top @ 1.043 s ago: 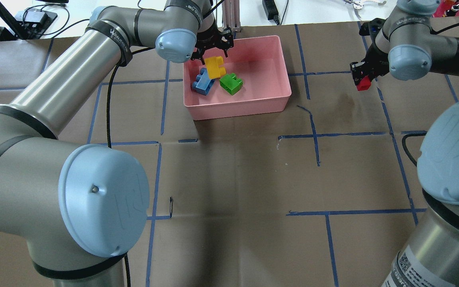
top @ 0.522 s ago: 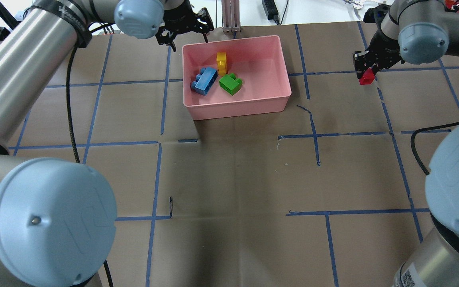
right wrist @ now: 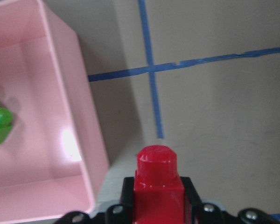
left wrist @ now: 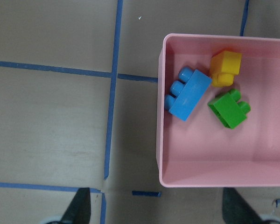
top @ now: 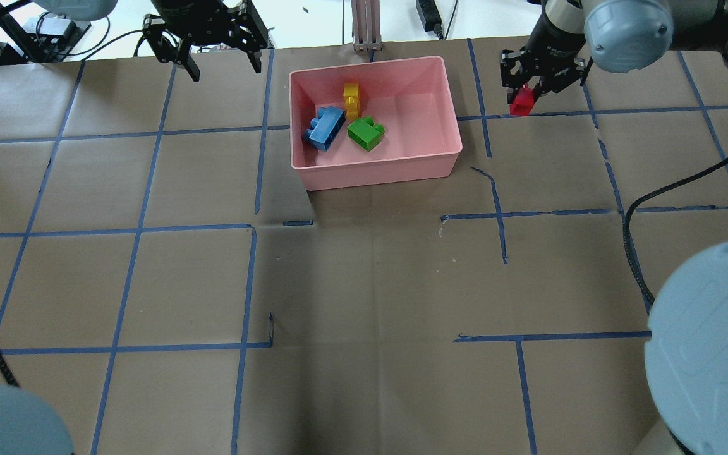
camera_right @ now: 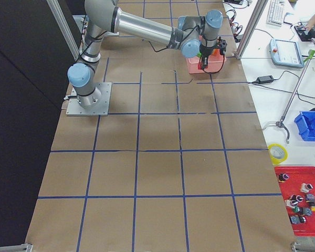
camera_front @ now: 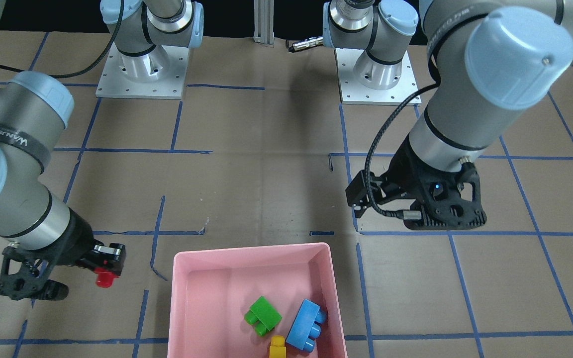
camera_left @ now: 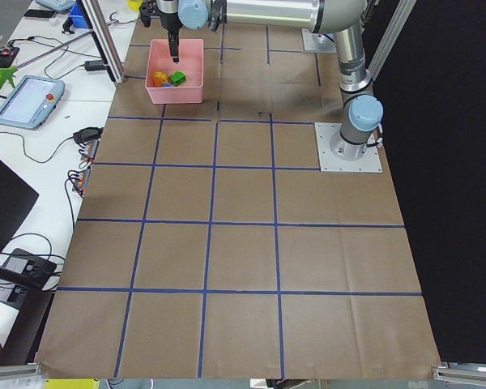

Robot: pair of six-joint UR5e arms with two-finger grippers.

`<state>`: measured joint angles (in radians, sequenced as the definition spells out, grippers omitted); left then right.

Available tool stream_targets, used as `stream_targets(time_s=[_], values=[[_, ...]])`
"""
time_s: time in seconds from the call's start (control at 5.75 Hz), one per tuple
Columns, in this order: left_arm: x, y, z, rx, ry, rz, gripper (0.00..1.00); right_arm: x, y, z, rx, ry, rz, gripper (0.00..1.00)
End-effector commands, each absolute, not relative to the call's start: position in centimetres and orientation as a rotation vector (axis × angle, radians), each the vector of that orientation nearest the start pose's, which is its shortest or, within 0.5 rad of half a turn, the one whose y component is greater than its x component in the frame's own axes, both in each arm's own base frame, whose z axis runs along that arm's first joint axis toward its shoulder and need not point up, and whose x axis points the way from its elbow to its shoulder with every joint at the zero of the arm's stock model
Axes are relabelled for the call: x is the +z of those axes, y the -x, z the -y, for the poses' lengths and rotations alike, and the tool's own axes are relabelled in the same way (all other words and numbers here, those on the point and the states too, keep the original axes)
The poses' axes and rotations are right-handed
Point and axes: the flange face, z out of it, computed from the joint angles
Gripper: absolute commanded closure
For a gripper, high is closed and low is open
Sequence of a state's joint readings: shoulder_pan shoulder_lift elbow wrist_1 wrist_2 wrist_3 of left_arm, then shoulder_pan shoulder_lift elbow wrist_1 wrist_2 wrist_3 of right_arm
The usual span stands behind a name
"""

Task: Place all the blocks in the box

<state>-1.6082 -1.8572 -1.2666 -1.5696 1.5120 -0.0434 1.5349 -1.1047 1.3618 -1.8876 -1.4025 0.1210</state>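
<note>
The pink box (top: 376, 172) stands at the far middle of the table. The blue block (top: 324, 128), yellow block (top: 352, 100) and green block (top: 365, 133) lie inside it, in its left half. My right gripper (top: 521, 100) is shut on the small red block (top: 520, 102) and holds it above the table, right of the box's far right corner. The right wrist view shows the red block (right wrist: 157, 179) beside the box wall (right wrist: 70, 93). My left gripper (top: 217, 62) is open and empty, left of the box. Its wrist view shows the box (left wrist: 161, 116) with all three blocks.
An aluminium post (top: 364, 25) stands at the table's far edge just behind the box. Cables and a power adapter (top: 428, 14) lie beyond that edge. Blue tape lines grid the brown table cover. The two arm bases (camera_front: 140, 69) stand on the robot's side.
My left gripper let go of the yellow block, which now lies in the box, and drew back left. My right gripper carried the red block left and farther, nearer the box.
</note>
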Motion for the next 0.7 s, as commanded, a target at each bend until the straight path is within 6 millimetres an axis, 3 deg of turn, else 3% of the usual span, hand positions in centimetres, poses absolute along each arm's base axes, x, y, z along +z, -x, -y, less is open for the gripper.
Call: stream_targets(time_s=[0.0,0.17,0.35,0.52], values=[[49.0,12.7,52.9,-0.022,-0.212,-3.189,0.0,33.0,-23.1,68.1,0.019,-0.352,-2.755,0.91],[49.4,9.1,52.0,-0.033,-0.18,-3.192,0.0,31.1,-27.0,69.3,-0.034,-0.388,-2.684,0.91],[49.8,8.4,51.8,-0.046,-0.177,-3.181,0.0,29.6,-28.4,69.8,-0.055,-0.438,-2.662,0.91],[50.0,8.3,51.8,-0.046,-0.167,-3.147,0.0,29.9,-28.6,69.8,-0.063,-0.432,-2.655,0.73]])
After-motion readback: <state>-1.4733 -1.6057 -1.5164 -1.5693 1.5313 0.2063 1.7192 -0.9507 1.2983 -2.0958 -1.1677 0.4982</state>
